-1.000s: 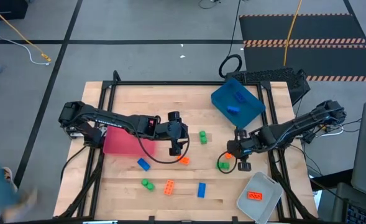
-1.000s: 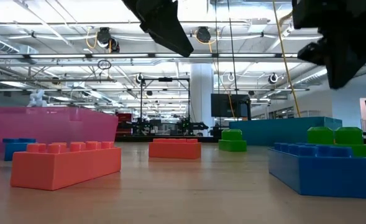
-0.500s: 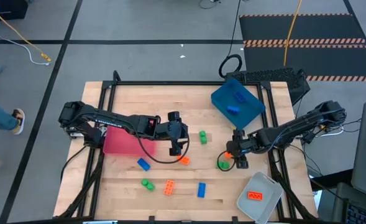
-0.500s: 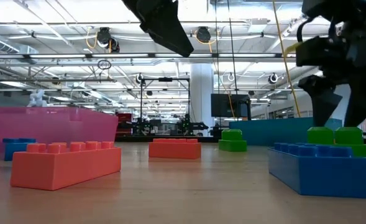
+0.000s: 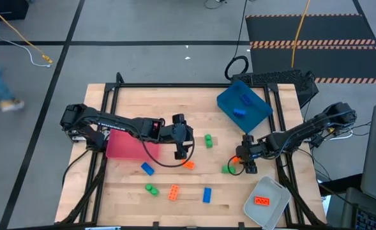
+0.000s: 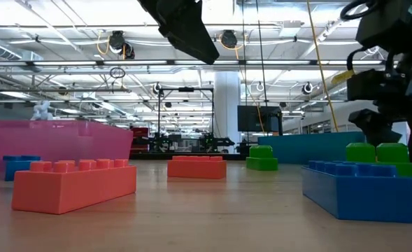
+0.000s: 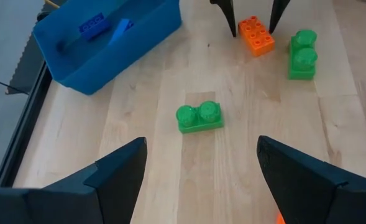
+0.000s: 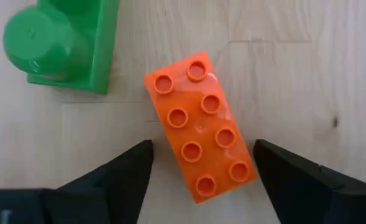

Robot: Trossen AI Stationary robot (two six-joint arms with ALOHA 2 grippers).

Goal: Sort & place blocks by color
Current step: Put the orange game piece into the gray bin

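My right gripper (image 8: 201,180) is open and low over the table, one finger on each side of an orange block (image 8: 201,143) without plainly touching it. The block lies flat, studs up, beside a green block (image 8: 64,40). My left gripper (image 7: 201,180) hangs open above mid-table (image 5: 181,145) with nothing in it; a green block (image 7: 199,117) lies ahead of it. More blocks rest on the wood: orange (image 5: 188,164), blue (image 5: 147,168), green (image 5: 151,190), orange (image 5: 173,192) and blue (image 5: 207,195).
A blue tray (image 5: 244,105) with blue blocks in it stands at the far right. A red tray (image 5: 125,145) lies under my left arm. A clear-grey tray (image 5: 266,202) holding an orange block sits at the near right corner.
My right gripper has come down toward the orange block beside the green one, and its fingers have spread open around it. The blocks have stayed where they were.
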